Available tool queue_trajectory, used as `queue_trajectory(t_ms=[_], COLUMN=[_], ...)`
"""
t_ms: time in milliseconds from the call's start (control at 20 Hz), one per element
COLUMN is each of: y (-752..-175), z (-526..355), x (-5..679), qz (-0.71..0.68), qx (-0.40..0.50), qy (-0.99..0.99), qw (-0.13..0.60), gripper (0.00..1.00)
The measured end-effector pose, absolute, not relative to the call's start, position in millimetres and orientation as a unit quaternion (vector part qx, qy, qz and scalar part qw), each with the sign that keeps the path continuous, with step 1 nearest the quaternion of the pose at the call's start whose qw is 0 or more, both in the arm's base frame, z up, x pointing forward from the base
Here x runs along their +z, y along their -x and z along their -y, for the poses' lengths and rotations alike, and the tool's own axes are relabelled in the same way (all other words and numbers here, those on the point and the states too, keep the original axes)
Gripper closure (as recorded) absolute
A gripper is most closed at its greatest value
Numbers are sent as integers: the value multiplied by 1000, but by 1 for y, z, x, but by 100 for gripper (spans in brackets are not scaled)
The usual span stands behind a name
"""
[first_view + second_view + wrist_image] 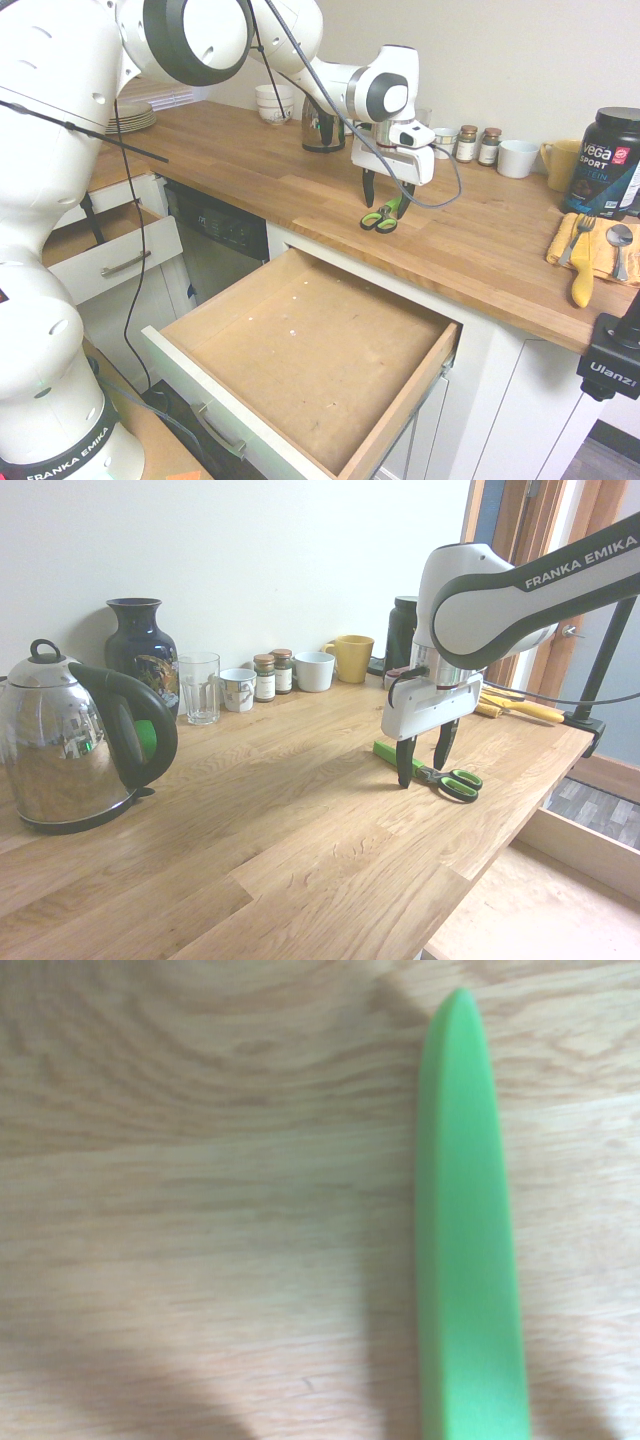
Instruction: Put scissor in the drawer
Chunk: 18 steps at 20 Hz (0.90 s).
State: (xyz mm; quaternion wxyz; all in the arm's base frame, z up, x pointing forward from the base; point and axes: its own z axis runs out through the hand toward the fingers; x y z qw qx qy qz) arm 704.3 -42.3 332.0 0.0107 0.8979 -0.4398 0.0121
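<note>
The scissor (380, 218) lies flat on the wooden countertop, its lime-green and black loops (458, 783) toward the counter's edge and its bright green blade part (385, 752) pointing to the wall. My gripper (422, 763) points straight down over it and is open, with one finger on each side of the scissor near where blade meets handles, tips close to the wood. The wrist view shows the green blade part (465, 1230) close up on the wood grain. The drawer (200, 395) stands pulled far out below the counter, its brown bottom bare.
A smaller white drawer (110, 255) is also open further left. A kettle (70, 745), vase (140, 650), glass, spice jars and mugs line the wall. A black tub (605, 160) and a yellow cloth with cutlery (590, 250) lie at the counter's right end.
</note>
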Motion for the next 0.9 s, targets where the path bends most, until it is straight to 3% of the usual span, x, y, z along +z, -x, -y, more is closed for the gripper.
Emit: queue_trajectory(t_ms=[900], y=[-694], z=[48], x=[331], qz=[443], qx=[9], qy=[-896], qw=[12], gripper=[100])
